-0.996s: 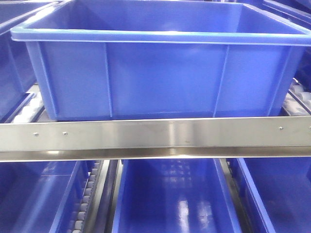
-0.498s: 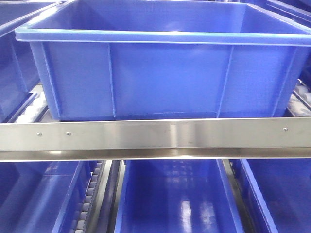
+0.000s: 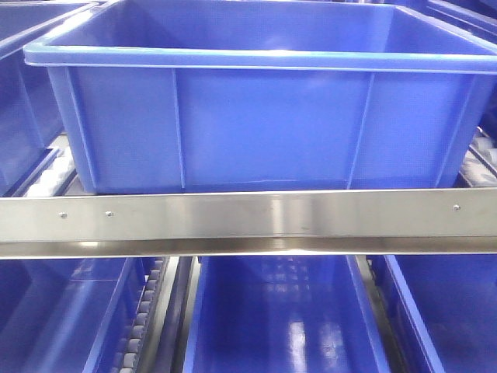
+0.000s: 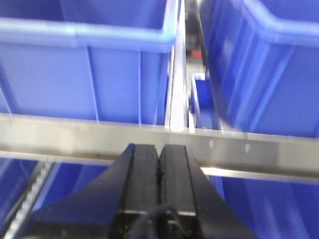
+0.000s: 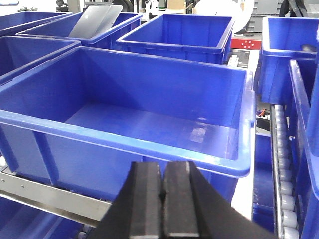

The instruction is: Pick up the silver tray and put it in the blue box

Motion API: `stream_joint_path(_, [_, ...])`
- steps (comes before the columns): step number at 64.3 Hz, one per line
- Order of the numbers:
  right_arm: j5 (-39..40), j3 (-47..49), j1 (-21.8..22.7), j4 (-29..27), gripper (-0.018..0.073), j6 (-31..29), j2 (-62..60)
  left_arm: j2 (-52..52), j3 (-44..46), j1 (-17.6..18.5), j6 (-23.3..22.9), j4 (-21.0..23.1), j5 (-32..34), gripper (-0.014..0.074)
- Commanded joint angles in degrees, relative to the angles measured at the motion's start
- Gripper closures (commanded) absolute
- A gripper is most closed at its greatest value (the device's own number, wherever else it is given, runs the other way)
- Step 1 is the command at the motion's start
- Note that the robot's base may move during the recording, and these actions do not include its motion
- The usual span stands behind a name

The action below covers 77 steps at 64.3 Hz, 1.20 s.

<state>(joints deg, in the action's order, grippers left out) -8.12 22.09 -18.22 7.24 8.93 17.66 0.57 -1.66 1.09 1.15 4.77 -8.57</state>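
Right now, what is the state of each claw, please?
Left claw: closed, holding nothing.
Right claw: closed, holding nothing.

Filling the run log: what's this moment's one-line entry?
left gripper shut, empty | right gripper shut, empty | blue box empty | silver tray in a far box

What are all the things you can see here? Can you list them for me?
blue box: one, blue, right in front on the upper shelf, nothing inside it
other blue boxes: several, blue, behind, beside and on the shelf below
grey tray: one, dull grey, leaning in a far box at the back left
metal rail: one, silver, running across under the front box
rollers: a row, grey-white, beside the box on the right
left hand: one, black, closed, holding nothing
right hand: one, black, closed, holding nothing
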Motion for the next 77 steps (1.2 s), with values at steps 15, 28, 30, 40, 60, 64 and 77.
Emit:
stream_joint_path(15, [5.1, 1.5, -0.2, 0.7, 0.051, -0.5, 0.4, 1.0, 0.2, -0.2, 0.0, 0.6, 4.4, 0.0701])
stream_joint_path(28, [5.1, 1.5, -0.2, 0.7, 0.051, -0.5, 0.4, 1.0, 0.2, -0.2, 0.0, 0.6, 4.4, 0.0701])
stream_joint_path(30, [5.4, 1.4, -0.2, 0.7, 0.051, -0.5, 0.4, 1.0, 0.2, -0.2, 0.0, 0.6, 4.4, 0.0701])
stream_joint_path(40, [4.7, 0.5, 2.8, 0.8, 0.051, -0.5, 0.3, 1.0, 0.2, -0.2, 0.0, 0.6, 4.4, 0.0701])
stream_joint_path(60, [4.6, -10.5, 19.7, 0.1, 0.051, -0.5, -9.4, 1.0, 0.2, -0.2, 0.0, 0.6, 4.4, 0.0701])
stream_joint_path(64, [5.4, -13.8, 21.1, 0.1, 0.051, -0.5, -12.2, 1.0, 0.2, -0.2, 0.0, 0.6, 4.4, 0.0701])
stream_joint_path(77, [10.4, -23.2, 21.7, 0.0, 0.051, -0.5, -19.6, 1.0, 0.2, -0.2, 0.0, 0.6, 4.4, 0.0701])
